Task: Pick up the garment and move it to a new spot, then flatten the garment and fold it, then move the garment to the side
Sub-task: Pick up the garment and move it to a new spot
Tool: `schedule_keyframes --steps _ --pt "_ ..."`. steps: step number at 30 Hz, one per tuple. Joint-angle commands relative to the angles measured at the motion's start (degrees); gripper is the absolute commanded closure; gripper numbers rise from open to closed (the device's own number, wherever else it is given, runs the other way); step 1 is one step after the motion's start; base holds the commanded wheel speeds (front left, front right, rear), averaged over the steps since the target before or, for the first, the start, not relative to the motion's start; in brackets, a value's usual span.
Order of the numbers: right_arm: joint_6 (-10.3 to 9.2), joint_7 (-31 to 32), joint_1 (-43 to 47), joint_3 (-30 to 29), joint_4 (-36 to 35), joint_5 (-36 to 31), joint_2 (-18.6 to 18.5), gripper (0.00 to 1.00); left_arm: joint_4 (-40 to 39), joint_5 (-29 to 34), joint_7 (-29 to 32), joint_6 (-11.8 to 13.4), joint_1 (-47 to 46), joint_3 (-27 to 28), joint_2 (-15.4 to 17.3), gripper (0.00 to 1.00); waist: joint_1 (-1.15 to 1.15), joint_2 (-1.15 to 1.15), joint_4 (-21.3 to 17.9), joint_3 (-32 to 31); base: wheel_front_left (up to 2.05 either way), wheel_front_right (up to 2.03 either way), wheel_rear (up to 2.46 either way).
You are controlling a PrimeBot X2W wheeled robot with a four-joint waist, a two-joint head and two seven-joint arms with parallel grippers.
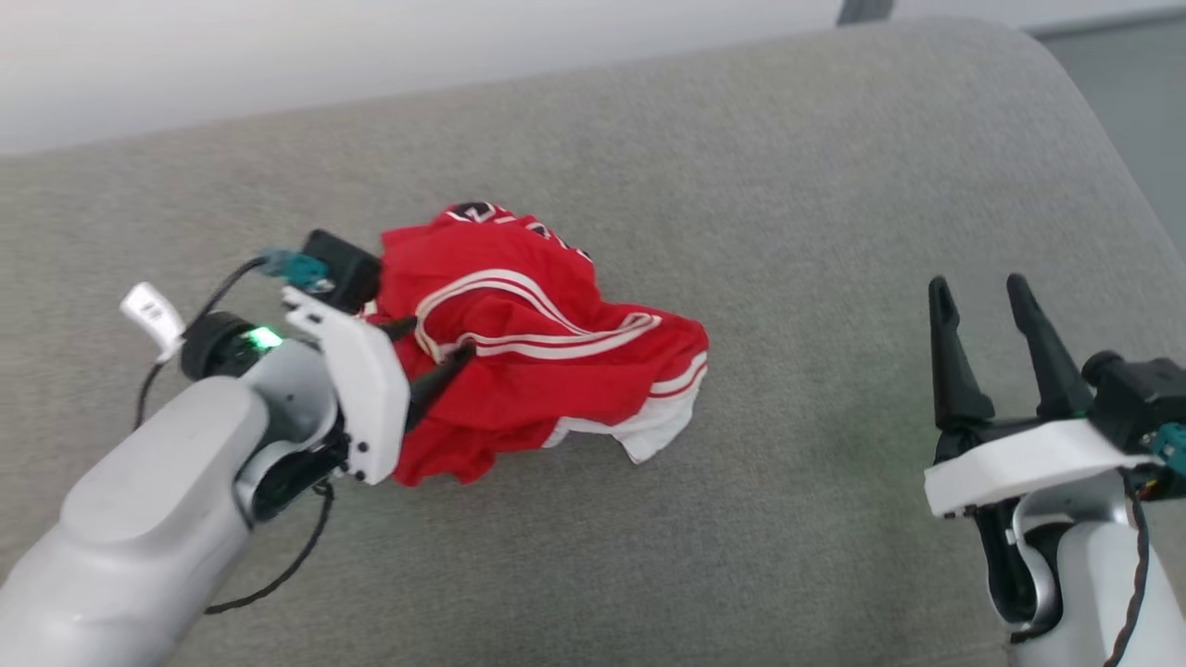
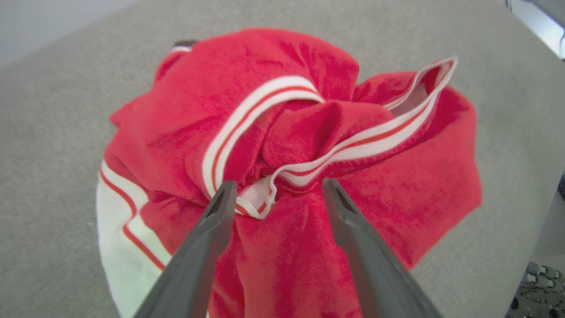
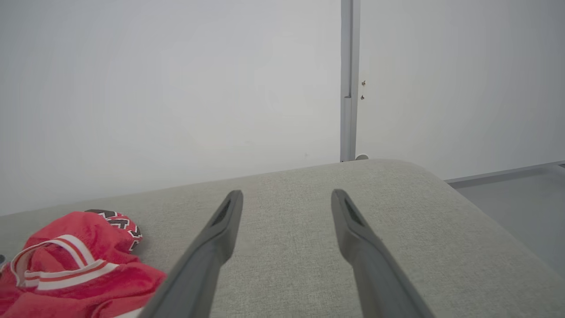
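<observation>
The garment (image 1: 537,343) is a red jersey with white striped trim, lying crumpled in a heap on the grey cushioned surface (image 1: 788,185). My left gripper (image 1: 431,347) stands open at the heap's left side, its fingertips spread over the folds. In the left wrist view the garment (image 2: 287,145) bulges ahead of my left gripper (image 2: 276,187), and a striped band lies between the two parted fingers. My right gripper (image 1: 982,296) is open and empty, well to the right of the heap. The right wrist view puts the garment (image 3: 75,265) at lower left, apart from my right gripper (image 3: 287,196).
The grey surface (image 3: 397,212) curves down at its far right corner. A pale wall (image 3: 176,88) with a grey vertical post (image 3: 348,79) rises behind it. Bare cushion stretches between the heap and my right gripper.
</observation>
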Motion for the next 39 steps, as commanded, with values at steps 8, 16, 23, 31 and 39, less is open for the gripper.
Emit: schedule_keyframes --steps 8,16,23,31,39 --pt "-0.03 1.26 2.96 0.14 0.02 -1.05 0.01 0.00 -5.63 0.53 -16.05 1.67 7.84 4.64 4.31 0.00 0.00 0.00 4.80 -5.57 0.00 0.00 0.00" --pt "-0.03 1.80 4.69 -0.37 -0.13 -1.22 0.00 0.00 -9.35 -0.06 -27.97 6.03 15.73 9.06 7.01 0.00 0.00 0.00 7.69 -8.34 0.00 0.00 0.00" --pt "-0.03 1.85 6.34 -0.77 0.19 -1.47 -0.01 0.00 -13.02 -0.88 -32.78 10.67 24.88 14.72 8.87 0.00 0.00 0.00 9.63 -10.25 0.00 0.00 0.00" --pt "-0.03 0.48 8.27 -1.26 0.95 -1.68 -0.32 0.00 -19.64 2.85 -33.17 13.27 36.79 27.41 6.58 0.00 0.00 0.00 11.16 -11.26 0.00 0.00 0.00" --pt "-0.03 -0.71 9.75 -1.51 1.71 -1.49 -0.45 0.00 -22.25 6.95 -33.18 9.51 47.56 39.30 1.42 0.00 0.00 0.00 12.15 -12.05 0.00 0.00 0.00"
